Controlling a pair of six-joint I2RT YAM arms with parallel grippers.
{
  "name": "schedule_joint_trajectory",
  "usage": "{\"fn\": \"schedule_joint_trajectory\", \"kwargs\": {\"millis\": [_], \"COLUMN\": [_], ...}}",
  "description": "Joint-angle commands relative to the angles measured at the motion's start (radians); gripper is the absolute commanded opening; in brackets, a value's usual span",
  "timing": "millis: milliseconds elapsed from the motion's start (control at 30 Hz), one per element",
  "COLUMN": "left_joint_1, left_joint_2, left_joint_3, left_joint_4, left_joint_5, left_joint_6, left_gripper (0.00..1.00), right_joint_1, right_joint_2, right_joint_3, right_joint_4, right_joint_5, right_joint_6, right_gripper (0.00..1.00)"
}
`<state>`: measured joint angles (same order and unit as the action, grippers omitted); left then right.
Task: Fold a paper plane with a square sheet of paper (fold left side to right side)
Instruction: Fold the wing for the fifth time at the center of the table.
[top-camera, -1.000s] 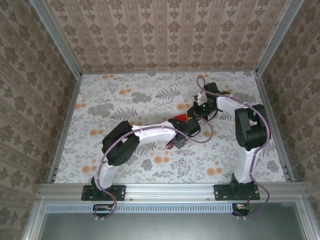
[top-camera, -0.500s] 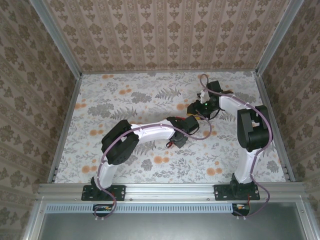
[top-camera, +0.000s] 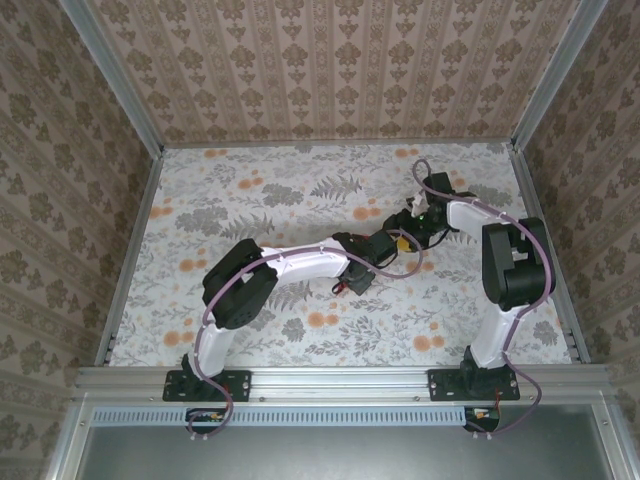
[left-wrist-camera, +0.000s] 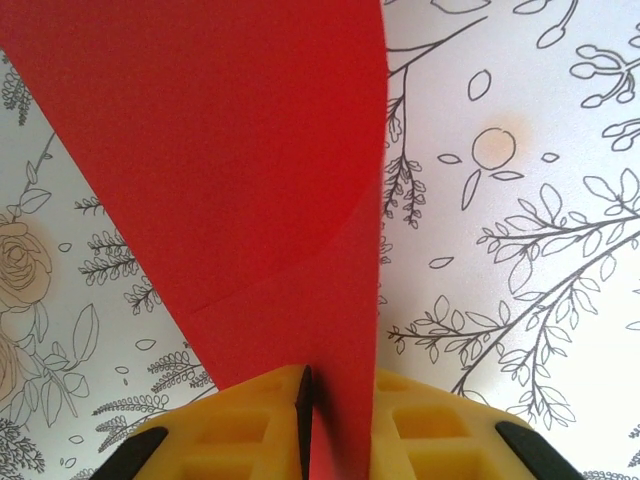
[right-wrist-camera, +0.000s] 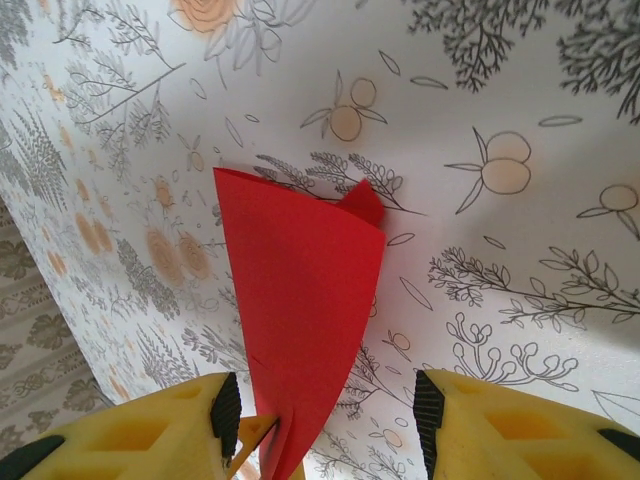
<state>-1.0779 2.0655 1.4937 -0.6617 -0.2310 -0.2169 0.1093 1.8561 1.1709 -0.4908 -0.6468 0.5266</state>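
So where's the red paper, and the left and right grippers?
red paper (right-wrist-camera: 300, 290): right wrist view, middle of its red face.
left gripper (left-wrist-camera: 338, 385): left wrist view, between its yellow fingertips pinching the paper.
right gripper (right-wrist-camera: 322, 410): right wrist view, gap between its open yellow fingertips.

Top camera high behind arm bases (top-camera: 208, 385), facing down-forward. Wrist cameras close above table (top-camera: 200, 210), both sharing red paper (left-wrist-camera: 230, 150).
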Motion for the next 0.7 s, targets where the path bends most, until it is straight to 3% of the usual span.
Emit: {"fn": "schedule_joint_trajectory", "kwargs": {"millis": [0,267,433,533,667], "left_joint_1": [0.009,0.01,0.01,0.007,-0.006], "left_joint_2": [-0.001,-0.003,-0.016,-0.036,-0.067], "left_joint_3": [-0.004,-0.005,-0.015,-0.025,-0.03], "left_joint_4": [-0.005,-0.004,0.008,0.027,0.053], "left_joint_5": [0.007,0.008,0.008,0.02,0.032], "left_joint_6": [-0.021,-0.023,-0.02,-0.009,0.004], "left_gripper": [0.2,0.2,0.2,0.28,0.41], "right_joint_1": [0.015,0.043,0.043,0.043,0.042], "right_joint_2": [0.035,0.097,0.099,0.099,0.097], "right_joint_3": [-0.012,0.003,0.003,0.012,0.017], "right_joint_4": [0.043,0.096,0.09,0.077,0.061], "right_joint_5": [-0.037,-0.072,-0.062,-0.061,-0.053], "right_joint_6": [0.044,0.101,0.104,0.1,0.09], "right_gripper": [0.51,0.37,0.14,0.0,0.0]}}
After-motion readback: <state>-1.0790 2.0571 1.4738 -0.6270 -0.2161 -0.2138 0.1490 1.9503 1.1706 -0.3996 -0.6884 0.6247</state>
